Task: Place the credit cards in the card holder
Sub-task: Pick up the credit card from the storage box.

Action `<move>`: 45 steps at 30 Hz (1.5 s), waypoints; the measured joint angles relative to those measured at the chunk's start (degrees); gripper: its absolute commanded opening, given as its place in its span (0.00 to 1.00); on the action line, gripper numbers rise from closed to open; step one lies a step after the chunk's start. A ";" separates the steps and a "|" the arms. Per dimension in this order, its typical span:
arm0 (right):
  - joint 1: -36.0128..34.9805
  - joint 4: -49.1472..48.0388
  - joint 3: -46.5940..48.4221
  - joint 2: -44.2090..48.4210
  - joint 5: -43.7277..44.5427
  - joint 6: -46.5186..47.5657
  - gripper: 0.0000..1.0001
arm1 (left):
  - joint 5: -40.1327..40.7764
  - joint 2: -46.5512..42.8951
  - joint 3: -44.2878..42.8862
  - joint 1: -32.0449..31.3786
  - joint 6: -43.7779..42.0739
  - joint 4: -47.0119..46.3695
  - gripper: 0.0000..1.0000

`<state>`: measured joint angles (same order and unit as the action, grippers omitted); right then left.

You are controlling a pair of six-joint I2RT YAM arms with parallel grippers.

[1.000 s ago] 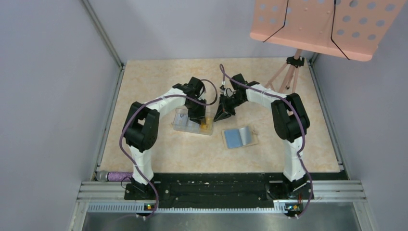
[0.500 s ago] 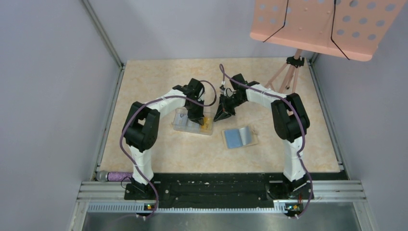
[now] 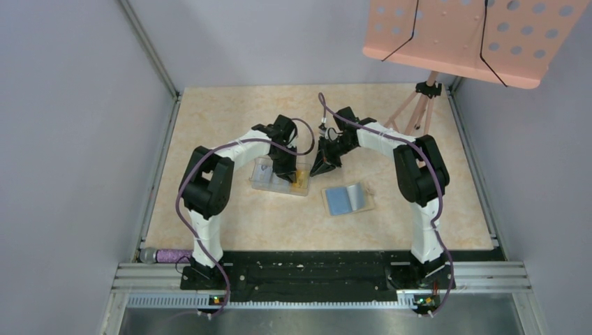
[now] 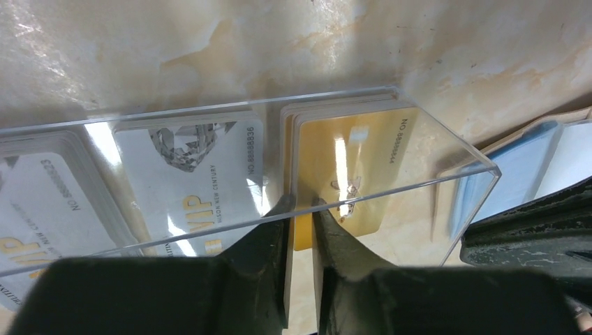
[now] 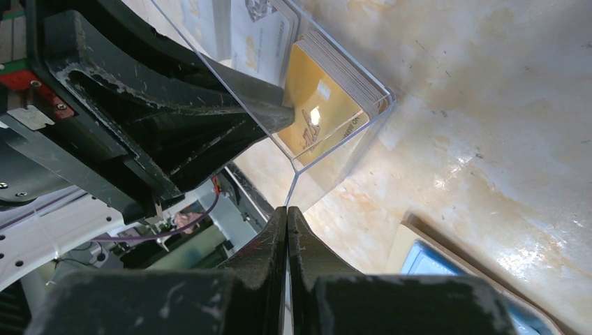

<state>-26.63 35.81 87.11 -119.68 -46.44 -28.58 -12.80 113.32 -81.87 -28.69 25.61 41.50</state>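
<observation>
Clear acrylic tray point(image 4: 461, 188) on marbled worktop point(image 3: 223, 118) holds gold credit cards point(image 4: 352, 174) beside silvery VIP credit cards point(image 4: 188, 167). Just right of it, tan card holder point(image 3: 347, 199) lies open, blue-grey lining up. At the tray's near wall, left gripper point(image 4: 301, 209) narrow; grip unclear through glare. By the tray corner, right gripper point(image 5: 287, 218) closed, empty. Room toward worktop's far edge

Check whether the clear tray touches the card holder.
Apart. The top view shows a strip of bare table between the clear tray and the open card holder.
</observation>
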 measured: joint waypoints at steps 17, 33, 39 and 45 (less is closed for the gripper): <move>0.00 0.09 0.00 0.00 -0.02 0.02 0.00 | 0.28 -0.33 -0.04 -0.15 -0.33 0.17 0.00; -0.22 0.50 0.00 0.00 0.02 0.07 0.00 | 3.61 -0.35 -2.32 -1.97 -2.82 2.89 0.00; -0.26 0.68 0.00 0.00 0.02 0.09 0.00 | 2.99 -1.73 -2.36 -1.95 -2.80 3.17 0.09; -0.26 0.70 0.00 0.00 0.02 0.33 0.00 | -0.28 -4.22 -2.36 -2.14 -2.40 2.08 0.22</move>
<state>-26.89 36.51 87.11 -119.68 -46.41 -28.25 -13.08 109.10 -84.23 -30.83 23.20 43.57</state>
